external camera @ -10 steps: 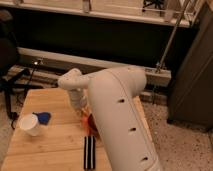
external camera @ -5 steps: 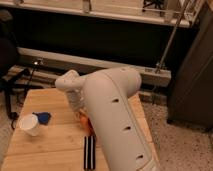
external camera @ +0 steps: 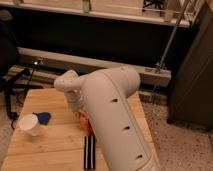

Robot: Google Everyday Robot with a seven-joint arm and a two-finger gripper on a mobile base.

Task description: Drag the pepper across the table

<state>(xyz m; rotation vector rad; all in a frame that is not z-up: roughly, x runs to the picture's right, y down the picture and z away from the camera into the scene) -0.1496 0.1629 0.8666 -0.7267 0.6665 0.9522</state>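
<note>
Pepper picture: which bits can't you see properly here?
Pepper: camera view, only a small orange bit shows; the big white arm covers the rest.
Gripper: camera view, down at the table beside the pepper, tips just left of the arm but blurred, so a hold on the pepper cannot be told.
Table: camera view, the bottom edge cuts off its near side; the arm hides its right part.

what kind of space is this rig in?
Probably a lab or workshop, not a home: speckled hard floor, metal rails and a pole behind the plank table, dark cabinet beside it. The gripper is down at the pepper, mostly in view left of the arm.
</note>
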